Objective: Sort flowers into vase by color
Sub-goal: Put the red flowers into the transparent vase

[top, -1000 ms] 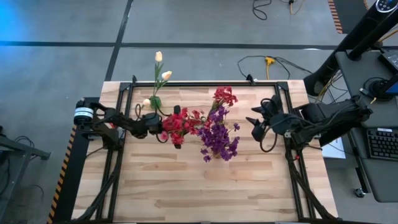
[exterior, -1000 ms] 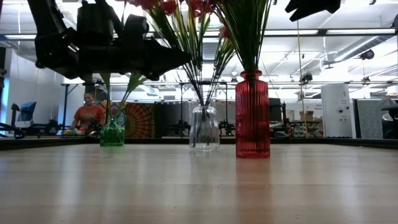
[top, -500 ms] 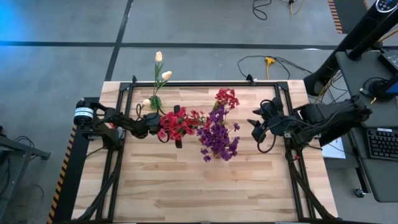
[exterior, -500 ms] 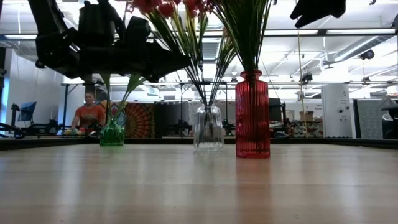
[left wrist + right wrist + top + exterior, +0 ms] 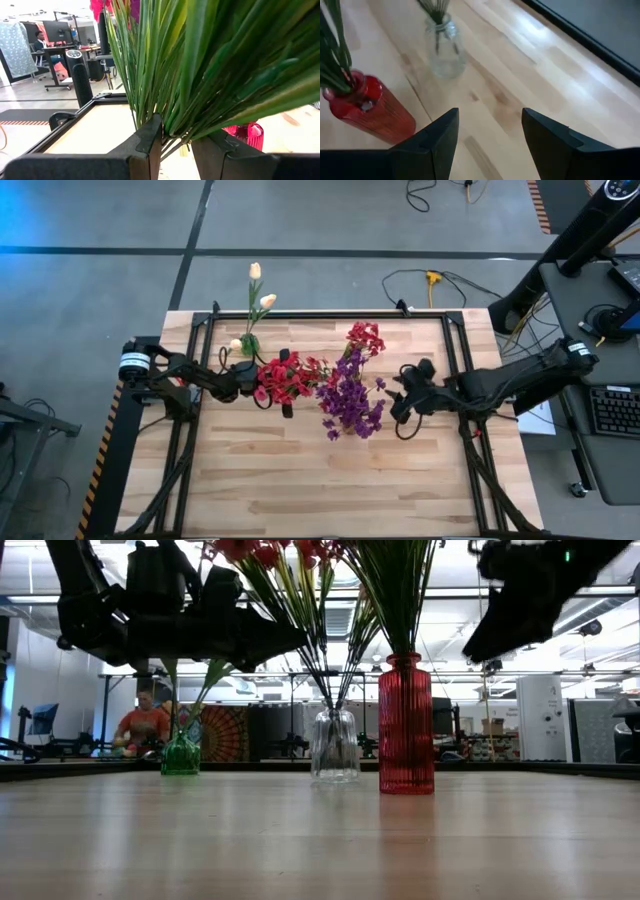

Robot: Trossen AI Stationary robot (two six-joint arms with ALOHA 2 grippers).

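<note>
Red flowers stand with their stems in a clear vase at mid-table. My left gripper is shut on those stems, well above the vase. Purple flowers stand in a red vase, and another red flower rises behind them. Cream tulip buds stand in a green vase near the far edge. My right gripper hovers open just right of the purple flowers, above the table, with the red vase and clear vase ahead of it. My left gripper pinches the bunch of green stems of the red flowers between its two fingers. It comes level from the table's left, with the fingers across the stems. The stems stand upright, and their lower ends are in the clear vase.
A dark metal frame runs along the table's left, far and right edges. The near half of the wooden tabletop is bare. People and desks show in the room beyond the far edge.
My right gripper has swung toward the table's left and near edge and come down beside the purple flowers, still open. The red bunch in my left gripper shifted a little, and the clear vase slid slightly toward the red vase.
</note>
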